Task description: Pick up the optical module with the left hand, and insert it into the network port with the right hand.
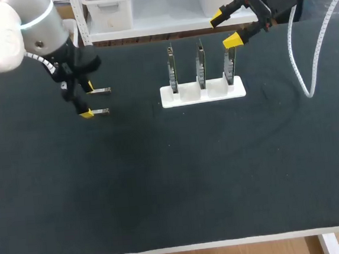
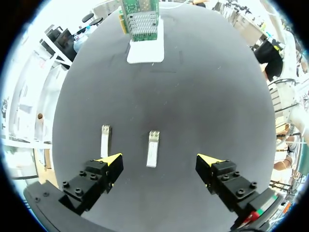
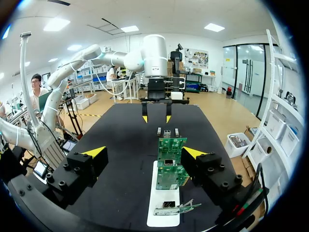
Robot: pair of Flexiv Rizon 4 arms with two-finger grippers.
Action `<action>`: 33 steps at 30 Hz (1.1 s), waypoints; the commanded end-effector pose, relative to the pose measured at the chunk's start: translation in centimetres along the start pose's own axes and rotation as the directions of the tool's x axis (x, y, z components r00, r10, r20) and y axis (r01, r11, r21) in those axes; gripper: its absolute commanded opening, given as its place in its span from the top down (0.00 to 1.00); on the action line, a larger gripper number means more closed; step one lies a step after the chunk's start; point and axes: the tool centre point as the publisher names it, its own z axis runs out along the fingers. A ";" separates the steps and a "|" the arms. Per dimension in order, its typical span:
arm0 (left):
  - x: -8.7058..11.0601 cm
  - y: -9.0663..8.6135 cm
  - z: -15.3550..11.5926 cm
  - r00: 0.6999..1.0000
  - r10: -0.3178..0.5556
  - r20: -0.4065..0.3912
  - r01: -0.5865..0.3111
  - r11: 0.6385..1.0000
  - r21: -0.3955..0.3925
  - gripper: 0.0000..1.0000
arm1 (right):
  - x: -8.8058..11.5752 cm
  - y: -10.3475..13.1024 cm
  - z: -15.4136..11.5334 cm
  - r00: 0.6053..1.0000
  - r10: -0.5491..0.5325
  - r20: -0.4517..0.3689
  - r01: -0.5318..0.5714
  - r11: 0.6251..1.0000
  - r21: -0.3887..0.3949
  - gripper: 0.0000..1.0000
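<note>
Two silver optical modules lie side by side on the black table at the left: the nearer module (image 1: 101,111) (image 2: 153,149) and the farther one (image 1: 100,91) (image 2: 105,140). My left gripper (image 1: 87,100) (image 2: 159,162) hovers over them, open; the nearer module lies between its yellow tips without touching either, and the other lies just ahead of one fingertip. Three upright green network cards (image 1: 200,65) (image 3: 170,162) stand in a white holder (image 1: 202,92) (image 2: 145,53) (image 3: 163,208) at mid table. My right gripper (image 1: 224,30) (image 3: 144,152) hangs open and empty above the holder's far right end.
A white cable (image 1: 314,49) loops down from my right arm onto the table right of the holder. In the right wrist view, my left gripper (image 3: 155,118) stands beyond the cards. The table's front edge (image 1: 180,248) runs across the near side.
</note>
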 end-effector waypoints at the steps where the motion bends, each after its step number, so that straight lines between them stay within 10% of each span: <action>1: -1.2 0.5 -0.4 0.996 0.008 -0.086 -0.007 1.000 0.013 0.00 | 0.0 0.1 0.0 1.000 0.000 -0.001 0.000 1.000 0.003 0.00; 33: 0.0 1.2 2.9 0.992 -0.013 -0.127 0.018 0.999 0.041 0.00 | 0.0 0.1 0.0 1.000 0.000 -0.001 0.000 1.000 0.003 0.00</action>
